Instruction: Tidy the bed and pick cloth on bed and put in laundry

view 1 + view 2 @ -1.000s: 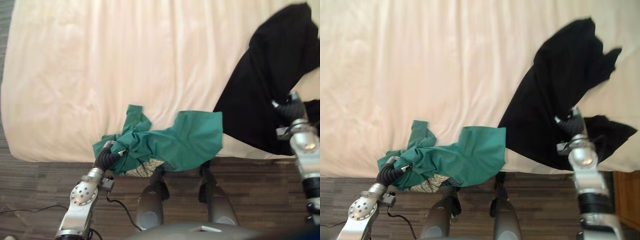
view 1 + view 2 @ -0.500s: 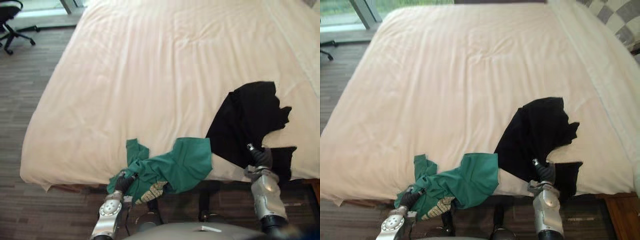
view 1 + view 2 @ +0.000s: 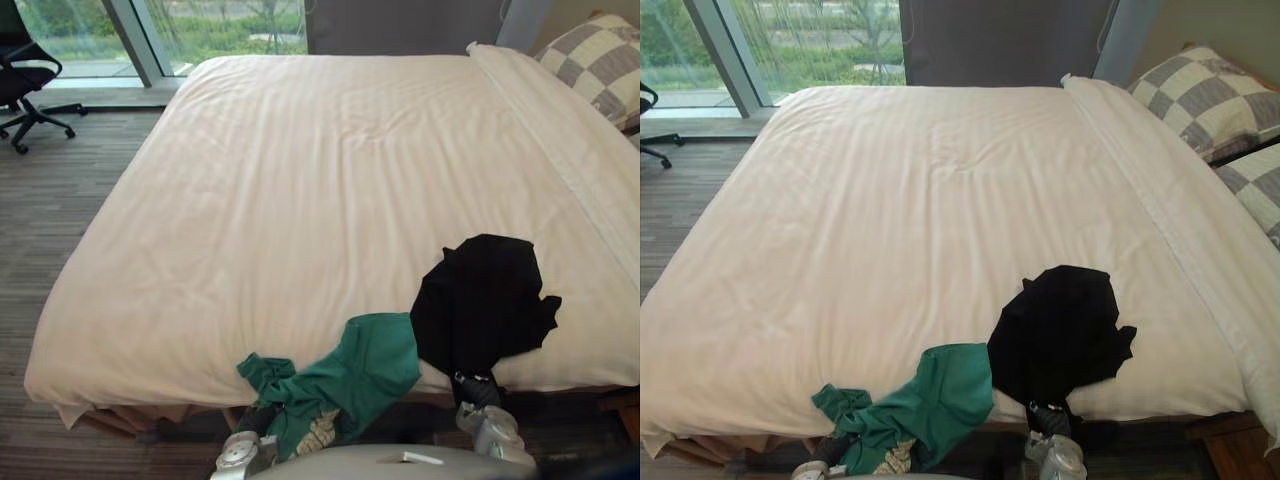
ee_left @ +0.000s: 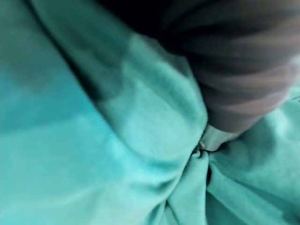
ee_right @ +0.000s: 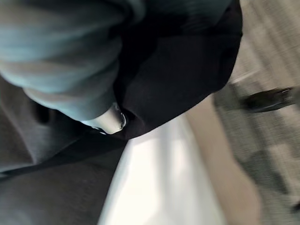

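Green cloth (image 3: 370,365) bunches round my left hand (image 4: 243,79), black cloth (image 3: 480,305) drapes over my right hand (image 5: 56,70), at the bed (image 3: 300,200) edge. Buried so, closed or not I cannot tell. Both seem light and limp: grab thick folds.

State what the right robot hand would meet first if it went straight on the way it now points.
The black cloth: the right robot hand points from the near edge onto the bed, and the cloth hangs directly before it, seemingly touching it. Depth is hard to judge.
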Tool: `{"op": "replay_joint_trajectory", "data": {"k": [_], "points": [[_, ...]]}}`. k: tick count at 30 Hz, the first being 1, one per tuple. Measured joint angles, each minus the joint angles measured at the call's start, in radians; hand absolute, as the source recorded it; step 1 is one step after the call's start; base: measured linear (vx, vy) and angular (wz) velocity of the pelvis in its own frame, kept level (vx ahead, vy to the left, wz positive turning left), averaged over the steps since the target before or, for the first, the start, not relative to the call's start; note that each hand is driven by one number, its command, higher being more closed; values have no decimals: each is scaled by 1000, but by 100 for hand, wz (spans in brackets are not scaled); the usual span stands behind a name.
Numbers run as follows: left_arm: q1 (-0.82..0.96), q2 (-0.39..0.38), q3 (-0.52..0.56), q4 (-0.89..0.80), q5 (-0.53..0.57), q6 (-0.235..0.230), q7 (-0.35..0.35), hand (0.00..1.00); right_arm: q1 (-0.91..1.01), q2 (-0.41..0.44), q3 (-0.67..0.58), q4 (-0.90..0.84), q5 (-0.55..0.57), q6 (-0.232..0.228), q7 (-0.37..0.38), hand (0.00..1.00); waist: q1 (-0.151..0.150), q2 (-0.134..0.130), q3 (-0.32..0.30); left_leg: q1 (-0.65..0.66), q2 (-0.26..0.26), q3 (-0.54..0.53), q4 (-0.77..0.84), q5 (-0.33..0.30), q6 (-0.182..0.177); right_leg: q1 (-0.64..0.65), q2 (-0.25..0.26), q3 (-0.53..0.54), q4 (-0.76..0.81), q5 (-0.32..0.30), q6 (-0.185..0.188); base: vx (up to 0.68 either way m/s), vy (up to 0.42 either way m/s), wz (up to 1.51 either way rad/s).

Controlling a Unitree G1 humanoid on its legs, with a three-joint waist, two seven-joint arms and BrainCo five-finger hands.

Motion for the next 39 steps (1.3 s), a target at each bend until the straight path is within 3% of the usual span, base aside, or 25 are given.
{"op": "replay_joint_trajectory", "data": {"k": [3, 5, 6, 8, 10, 11, 12, 13, 17, 20, 21, 23, 24, 25, 26, 27, 28, 29, 30, 31, 32, 34, 35, 36, 39], "points": [[-1, 0, 0, 2, 49, 8, 3, 100, 1, -1, 0, 40, -64, 21, 0, 100, -4, -1, 12, 20, -14, -35, 1, -3, 4, 37, -14, -26, 1, -12, 7, 39, 14, 28], [0, 1, 0, 2, 79, 11, 15, 100, 2, -1, 13, 62, -97, 33, 0, 100, -7, 0, 27, 33, -17, -65, 1, -4, 4, 37, -23, -49, 67, -55, 3, 12, 5, 48], [0, 3, -1, 0, 94, 11, 29, 100, 3, 3, 32, 70, -105, 39, 1, 100, -11, -3, 40, 28, -22, -105, -2, -3, 5, 10, -38, -59, 177, -117, -1, 0, -10, 58], [-5, 12, -8, 0, 100, 11, 43, 100, 1, 17, 35, 69, -100, 40, 2, 100, -28, -10, 62, 7, -32, -174, -4, -2, 5, -35, -47, 36, 312, -181, -21, -36, -17, 104], [-12, 35, -25, 0, 100, 10, 45, 100, 0, 22, 59, 66, -106, 42, 2, 100, -32, -34, 67, -21, -50, -259, -5, -1, 5, -56, -46, 169, 370, -230, -10, -21, -38, 101], [-14, 38, -31, -1, 100, 10, 45, 100, 1, 23, 64, 67, -107, 43, 1, 100, -31, -41, 68, -22, -54, -273, -5, 0, 4, -60, -47, 185, 373, -243, -6, 14, -78, 74], [-24, 48, -36, -3, 97, 8, 48, 100, -1, 32, 85, 67, -118, 49, -1, 100, -21, -68, 72, -45, -75, -307, -5, 9, -6, -60, -61, 203, 371, -306, 26, 2, -155, 85], [-26, 52, -38, -3, 95, 8, 60, 100, -10, 32, 104, 64, -129, 49, -1, 100, -22, -60, 81, -58, -73, -337, -5, 17, -9, -58, -61, 173, 376, -324, 27, -15, -127, 89], [-29, 20, -38, -29, 59, 1, 83, 100, -29, 2, 142, 57, -141, 59, -2, 100, -10, -17, 104, -106, -53, -417, -4, 57, -15, -32, -37, 89, 324, -311, 26, 23, -89, 53], [-37, 8, -38, -93, 8, -8, 84, 100, -36, 3, 143, 56, -127, 88, -8, 100, 7, -30, 127, -181, -68, -485, 2, 134, -3, -27, -37, -12, 299, -292, 22, 66, -62, 90], [-37, 6, -38, -108, -11, -11, 83, 100, -36, 7, 140, 56, -120, 96, -14, 100, 8, -38, 136, -197, -79, -477, 2, 163, 5, -25, -45, -38, 295, -292, 21, -25, -14, 132], [-38, -3, -38, -153, -56, -13, 84, 100, -36, 19, 117, 52, -97, 100, -36, 100, 6, -54, 159, -261, -131, -365, 2, 287, 90, -24, -70, -123, 285, -284, 5, -87, 38, 134], [-38, -10, -38, -168, -74, -17, 84, 100, -29, 18, 100, 37, -93, 100, -40, 100, 11, -43, 175, -271, -137, -280, 2, 303, 146, -9, -76, -169, 282, -280, -3, -113, 67, 102], [-29, -25, -38, -173, -96, -19, 85, 100, -18, 3, 95, 7, -83, 103, -41, 100, 18, -4, 185, -262, -122, -170, 24, 118, 294, 10, -44, -207, 282, -282, 0, -136, 52, 108], [-23, -42, -38, -185, -115, -14, 87, 100, -11, -6, 71, -21, -59, 108, -45, 100, 4, 26, 190, -271, -114, -103, 11, 30, 241, 18, -25, -216, 264, -312, 2, -111, 64, 107], [-31, -37, -37, -192, -133, -15, 88, 100, -8, 9, 64, -28, -55, 107, -55, 100, -7, -3, 193, -267, -120, -53, 10, -29, 202, 22, -36, -222, 231, -307, -12, -96, 60, 150], [-64, -42, -43, -199, -150, -20, 89, 100, 12, 18, 76, -36, -56, 96, -66, 100, -12, -32, 207, -284, -125, 35, 88, -63, 215, 33, -87, -294, 209, -265, -26, -49, 60, 129], [-68, -39, -40, -203, -172, -22, 92, 100, 27, 23, 99, -65, -59, 87, -69, 100, 3, -40, 209, -302, -124, 60, 232, -50, 237, 38, -122, -329, 232, -263, -9, -16, 9, 125], [-30, -40, -42, -229, -203, -27, 103, 100, 61, 18, 128, -141, -57, 67, -67, 100, 1, -24, 204, -287, -100, 64, 359, -32, 225, 37, -121, -349, 280, -296, 2, -6, 2, 93], [-6, -45, -45, -254, -219, -32, 107, 100, 81, 3, 139, -173, -50, 56, -66, 100, -8, -4, 194, -276, -108, 27, 318, -59, 198, 30, -107, -351, 296, -313, 3, -4, 27, 145], [0, -37, -63, -297, -225, -35, 107, 100, 89, 7, 141, -190, -39, 47, -66, 100, -29, -2, 187, -259, -149, -27, 220, -50, 210, 24, -96, -362, 309, -332, -8, -33, 49, 192], [-15, -15, -87, -360, -266, -43, 106, 100, 120, 28, 146, -203, -25, 43, -54, 100, -38, -33, 168, -243, -184, -2, 124, -81, 195, 41, -107, -412, 248, -300, -22, 27, 24, 191], [-10, -12, -89, -396, -300, -57, 106, 100, 124, 37, 153, -219, -14, 30, -48, 100, -27, -45, 173, -246, -154, 119, 220, -75, 229, 69, -127, -489, 272, -280, -2, 118, 13, 121], [11, -15, -92, -409, -308, -64, 106, 100, 134, 33, 163, -232, -7, 26, -44, 100, -27, -31, 171, -231, -145, 110, 218, -74, 206, 72, -128, -509, 306, -284, -9, 143, 55, 143], [44, 4, -124, -516, -359, -73, 106, 100, 150, 61, 176, -301, 21, 6, -42, 100, -26, -37, 162, -186, -192, 2, 117, -27, 225, 73, -145, -534, 355, -298, -13, 93, 21, 113]]}}
